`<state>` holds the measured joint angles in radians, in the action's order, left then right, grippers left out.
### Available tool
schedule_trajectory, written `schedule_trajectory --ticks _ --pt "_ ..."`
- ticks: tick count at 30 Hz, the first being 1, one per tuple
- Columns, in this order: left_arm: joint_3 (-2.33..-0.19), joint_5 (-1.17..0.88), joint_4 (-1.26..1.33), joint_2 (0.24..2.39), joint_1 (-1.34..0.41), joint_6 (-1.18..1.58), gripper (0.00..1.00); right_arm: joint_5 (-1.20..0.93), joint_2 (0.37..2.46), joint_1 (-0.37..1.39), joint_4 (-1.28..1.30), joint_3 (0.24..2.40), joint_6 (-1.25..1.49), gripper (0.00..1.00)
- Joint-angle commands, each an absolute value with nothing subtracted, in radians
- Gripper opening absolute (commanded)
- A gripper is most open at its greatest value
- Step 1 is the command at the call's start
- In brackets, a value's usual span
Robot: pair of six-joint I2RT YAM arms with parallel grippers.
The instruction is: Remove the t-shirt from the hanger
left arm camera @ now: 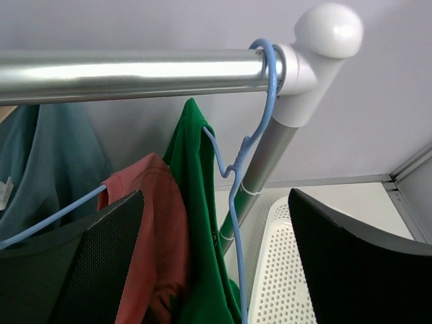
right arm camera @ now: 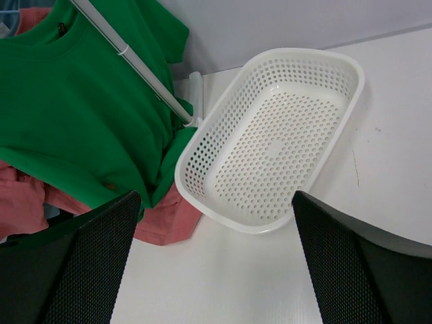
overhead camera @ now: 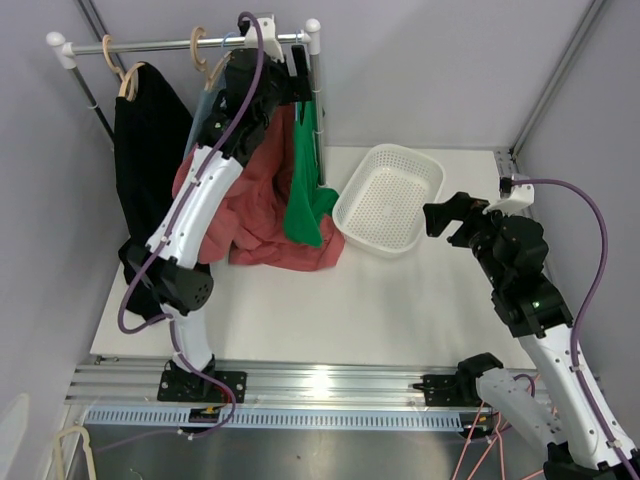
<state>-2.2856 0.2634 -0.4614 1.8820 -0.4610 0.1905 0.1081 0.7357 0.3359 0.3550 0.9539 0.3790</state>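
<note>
A green t-shirt (overhead camera: 305, 190) hangs on a thin blue hanger (left arm camera: 236, 216) whose hook (left arm camera: 268, 94) sits at the right end of the rail (left arm camera: 135, 71). My left gripper (overhead camera: 285, 80) is raised to just below the rail. In the left wrist view the left gripper (left arm camera: 216, 270) is open, its fingers wide apart. The green t-shirt (left arm camera: 196, 202) and the hanger wire lie between them, untouched. My right gripper (overhead camera: 445, 215) hovers open over the table right of the basket. The right wrist view shows the green t-shirt (right arm camera: 74, 115) at upper left.
A salmon shirt (overhead camera: 255, 215) hangs left of the green one, its hem on the table. A teal garment (left arm camera: 40, 155) and a black shirt (overhead camera: 145, 140) hang further left. A white perforated basket (overhead camera: 390, 200) lies right of the rack post (right arm camera: 135, 61).
</note>
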Motion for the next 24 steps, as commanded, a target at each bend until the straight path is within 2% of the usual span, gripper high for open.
schedule_trajectory --ticks 1,4,6,9,11,13,15,24 --pt "-2.335 0.301 -0.390 1.930 -0.469 0.156 0.91 0.106 0.723 0.327 0.360 1.006 0.357 1.00" --pt "-2.344 0.302 -0.365 1.962 -0.471 0.156 0.77 0.100 0.724 0.321 0.367 1.019 0.357 0.99" --pt "-2.347 0.307 -0.353 1.983 -0.471 0.147 0.75 0.097 0.723 0.318 0.371 1.022 0.356 1.00" --pt "-2.376 0.324 -0.324 2.012 -0.471 0.115 0.62 0.091 0.723 0.313 0.371 1.022 0.356 0.99" --pt "-2.407 0.312 -0.310 2.032 -0.462 0.104 0.36 0.086 0.723 0.308 0.370 1.022 0.357 1.00" --pt "-2.430 0.285 -0.318 2.046 -0.437 0.139 0.05 0.075 0.723 0.307 0.370 1.023 0.360 0.99" --pt "-2.430 0.290 -0.293 2.034 -0.436 0.131 0.01 0.060 0.726 0.307 0.368 1.022 0.364 0.99" --pt "-2.435 0.321 -0.270 1.896 -0.436 0.104 0.01 0.054 0.733 0.307 0.376 1.015 0.353 1.00"
